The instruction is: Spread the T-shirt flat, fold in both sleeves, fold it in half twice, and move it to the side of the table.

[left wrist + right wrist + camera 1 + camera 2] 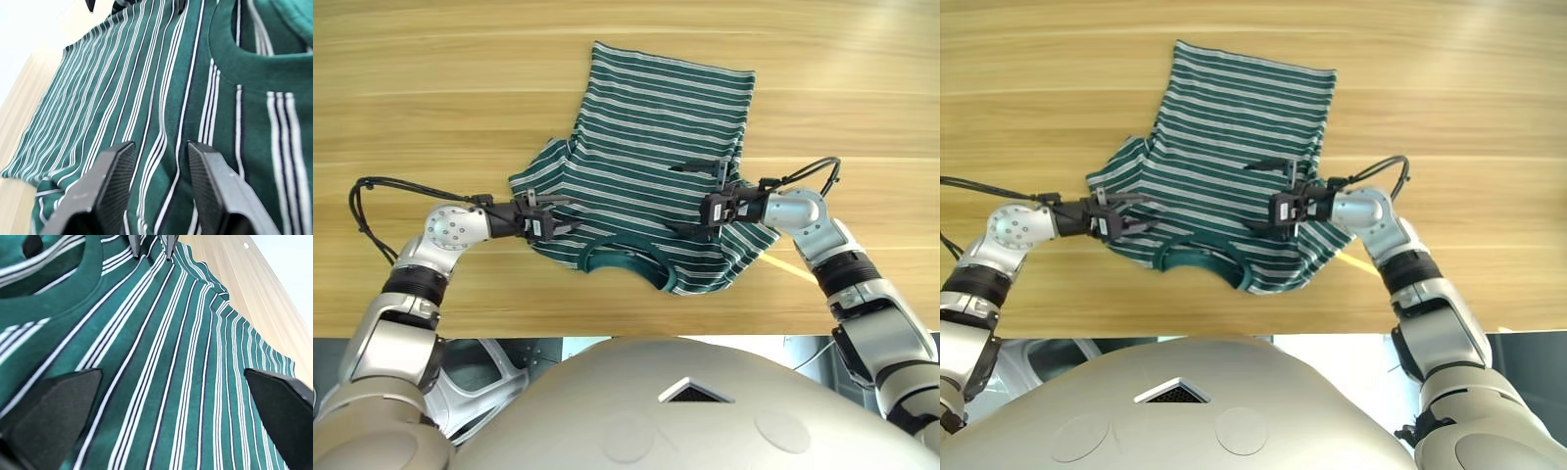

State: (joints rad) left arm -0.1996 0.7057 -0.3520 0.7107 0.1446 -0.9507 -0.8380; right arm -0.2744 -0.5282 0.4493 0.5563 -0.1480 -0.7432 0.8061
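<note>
Green-and-white striped T-shirt (646, 127), one item, on a pale wood counter (411, 98). It lies collar (626, 257) toward the robot and hem (675, 59) at the far side.

Condition: not yet flat. The left sleeve (533, 168) is bunched against the body. The right shoulder is rumpled and turned under near the counter's front edge. Step in hand, as judged: spreading flat.

Handling, left to right:
- Left claw (558, 215): take only the top layer at the shoulder seam, then draw it outward and low over the counter so the bunched sleeve opens.
- Collar: keep it centred. Pull both sides evenly or the body will skew.
- Right claw (697, 199): close on the shoulder edge, not mid-panel, then draw outward to unroll the tucked corner.
- Risk: catching two layers would drag the whole garment instead of spreading it.

Position, left to right:
- Left claw: released, fingers apart. It is at the shirt's left shoulder just beside the collar, with striped cloth showing in the gap in the left wrist view (161, 149). Whether the fingers touch the fabric cannot be told.
- Right claw: released, spread wide. It is over the right chest and shoulder area with cloth spanning between its tips (171, 374), and it points inward toward the left claw.
</note>
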